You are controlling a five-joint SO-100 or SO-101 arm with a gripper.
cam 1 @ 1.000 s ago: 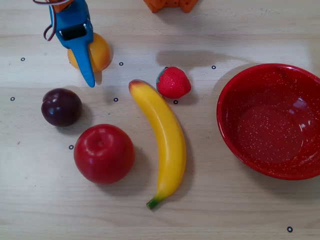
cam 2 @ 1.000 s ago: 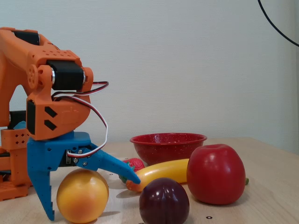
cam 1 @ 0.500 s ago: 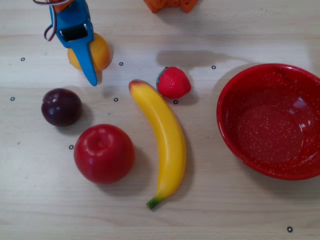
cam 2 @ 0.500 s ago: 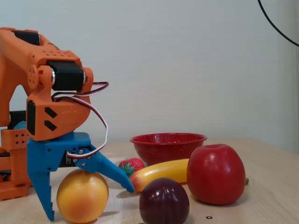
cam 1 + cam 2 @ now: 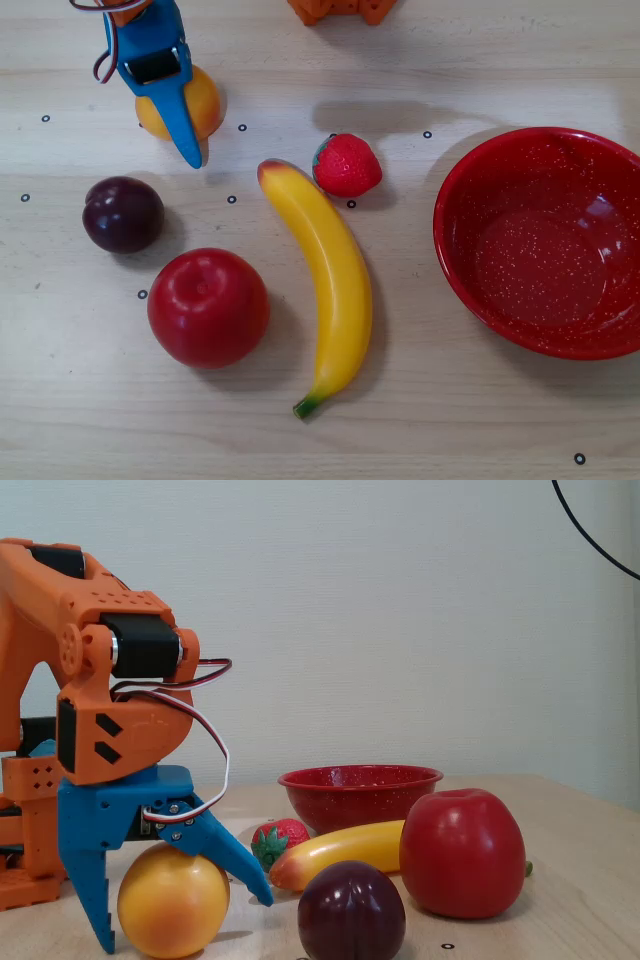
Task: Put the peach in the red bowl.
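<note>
One step is under way: the grasp. Near the counter's far left corner in the overhead view, the tool (image 5: 185, 920) stands wide around the peach (image 5: 172, 902), not clamped. Next, I judge: close, lift, carry to the red bowl (image 5: 545, 240) at the right edge.

My arm (image 5: 95, 650) was bright orange plastic, blocky, with black motor housings set into the joints and small round holes in its side plates. Its gripper (image 5: 185, 920) was blue, with two pointed fingers (image 5: 185, 125). Red, white and black wires (image 5: 205, 725) looped out beside the wrist.
</note>
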